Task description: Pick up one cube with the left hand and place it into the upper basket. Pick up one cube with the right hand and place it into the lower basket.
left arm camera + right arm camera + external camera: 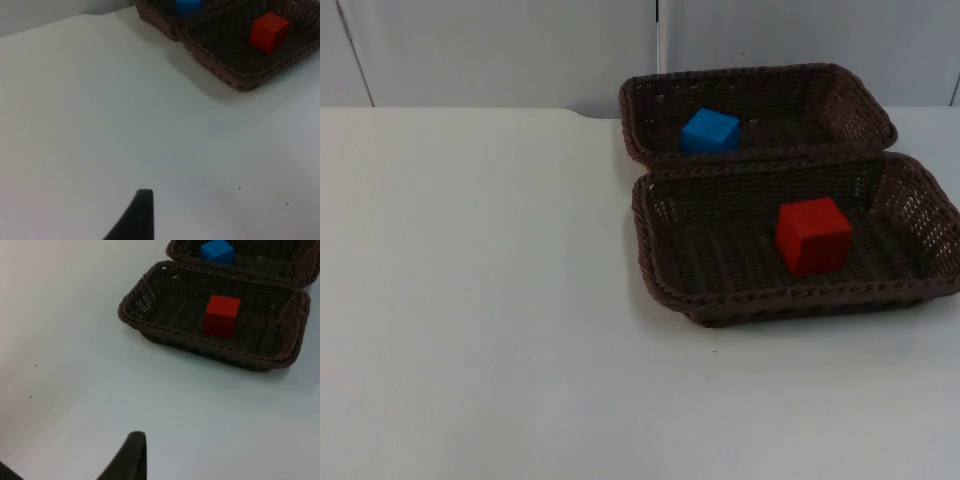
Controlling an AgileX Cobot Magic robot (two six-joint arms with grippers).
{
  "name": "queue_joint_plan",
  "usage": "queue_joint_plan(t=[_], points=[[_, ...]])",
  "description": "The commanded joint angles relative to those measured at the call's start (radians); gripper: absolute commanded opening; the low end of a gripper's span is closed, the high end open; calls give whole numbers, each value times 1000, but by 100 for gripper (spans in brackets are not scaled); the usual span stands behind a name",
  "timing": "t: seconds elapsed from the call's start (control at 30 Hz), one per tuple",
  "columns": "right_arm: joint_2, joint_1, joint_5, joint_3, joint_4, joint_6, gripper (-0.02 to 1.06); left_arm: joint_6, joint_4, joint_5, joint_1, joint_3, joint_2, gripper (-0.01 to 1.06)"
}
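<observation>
Left wrist view: left hand [135,220] over bare table [100,125], grip indiscernible.

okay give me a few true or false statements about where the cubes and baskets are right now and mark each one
1. The blue cube lies in the upper basket. True.
2. The red cube sits on the white table. False: it lies in the lower basket.
3. The two baskets stand side by side, long rims next to each other. True.
4. Both cubes share one basket. False: each basket holds one cube.
</observation>
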Motion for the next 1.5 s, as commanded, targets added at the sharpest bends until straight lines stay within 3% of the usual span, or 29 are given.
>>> queue_joint_plan(t=[0.0,0.07,0.4,0.7,1.47], points=[[-4,-37,-13,2,3,-1,105,-6,-4,-11,-6,4,-4,105],[-4,-46,-13,2,3,-1,105,-6,-4,-11,-6,4,-4,105],[-4,-297,-13,2,3,2,105,-6,-4,-11,-6,4,-4,105],[-4,-468,-13,2,3,2,105,-6,-4,-11,-6,4,-4,105],[-4,-495,-13,2,3,2,105,0,-4,-11,5,4,-4,105]])
